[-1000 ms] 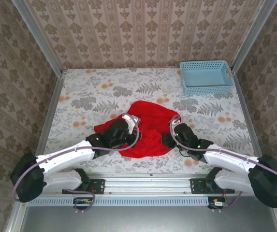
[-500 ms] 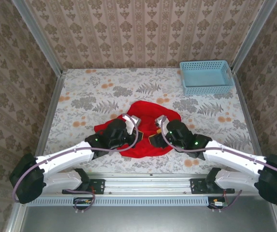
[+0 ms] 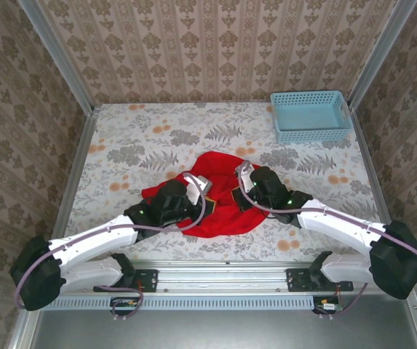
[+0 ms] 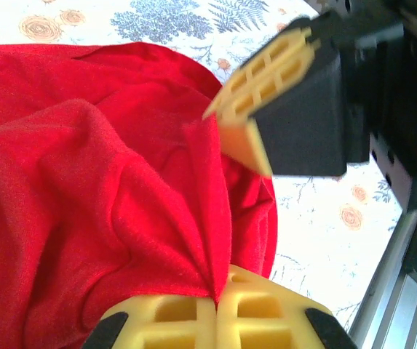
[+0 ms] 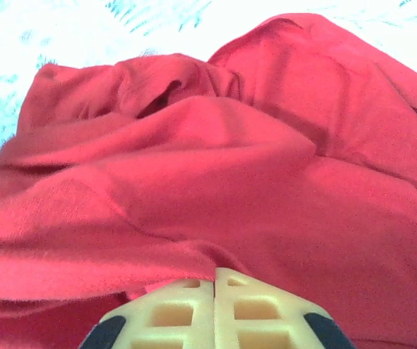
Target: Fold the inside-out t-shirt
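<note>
Left claw point(image 4: 217, 304) is sitting fully closed, yellow pads pressing together w/ a thin pleat of the red t-shirt point(image 4: 84, 189) nipped between them. Cloth is fanning out from that pinch in sharp creases. In the top view the left claw point(image 3: 197, 185) is resting over the shirt's left-centre part, pointing mainly right.

Right claw point(image 5: 214, 279) is also closing flat, pads meeting w/ no gap. A fold of the t-shirt point(image 5: 230, 167) is running straight into the seam between them, so it is gripping cloth too. From the left wrist cam the right claw point(image 4: 226, 131) is hanging close by, its tip touching the peak of a raised ridge of fabric that is running down to the left claw's pinch. From above, the right claw point(image 3: 243, 173) is sitting over the shirt's upper-right part, near the left one.

The t-shirt point(image 3: 223, 214) is lying crumpled in a roundish heap on the floral desk, approx. centre & toward the near edge, between both arms. A light-blue basket point(image 3: 311, 116) is standing at the far right corner, well apart from the shirt. Patterned walls point(image 3: 215, 43) are enclosing the desk, w/ a metal rail point(image 3: 215, 270) running along the near edge.
</note>
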`<state>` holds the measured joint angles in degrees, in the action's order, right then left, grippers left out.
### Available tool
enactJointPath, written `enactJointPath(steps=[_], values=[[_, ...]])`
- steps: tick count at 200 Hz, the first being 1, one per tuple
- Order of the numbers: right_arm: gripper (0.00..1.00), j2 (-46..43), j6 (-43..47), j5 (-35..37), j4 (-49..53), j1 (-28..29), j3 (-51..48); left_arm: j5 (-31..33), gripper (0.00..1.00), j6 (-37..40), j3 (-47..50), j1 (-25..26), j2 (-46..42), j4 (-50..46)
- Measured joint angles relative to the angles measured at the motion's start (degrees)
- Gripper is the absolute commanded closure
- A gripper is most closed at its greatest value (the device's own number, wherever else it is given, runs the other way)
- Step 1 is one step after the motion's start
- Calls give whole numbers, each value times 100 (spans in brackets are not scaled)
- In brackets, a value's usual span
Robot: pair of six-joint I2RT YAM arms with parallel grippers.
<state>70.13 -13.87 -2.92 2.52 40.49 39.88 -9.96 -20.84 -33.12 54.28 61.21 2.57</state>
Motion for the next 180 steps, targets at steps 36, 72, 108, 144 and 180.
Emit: enactJointPath(steps=[36, 72, 108, 144, 180], values=[[89, 92, 4, -402, -50, -13, 48, -39, 100, 52, 120, 0, -22, -50], [100, 243, -48, -363, -57, -15, 57, -221, 100, 122, 177, 0, -76, -33], [100, 566, -153, -170, -33, -48, 236, -494, 100, 144, 245, -2, -173, 63], [97, 761, -240, -85, 85, -46, 382, -597, 100, 142, 334, -59, -208, 210], [76, 236, -177, 20, 98, 131, 87, -695, 100, 140, 376, -160, -210, 372]])
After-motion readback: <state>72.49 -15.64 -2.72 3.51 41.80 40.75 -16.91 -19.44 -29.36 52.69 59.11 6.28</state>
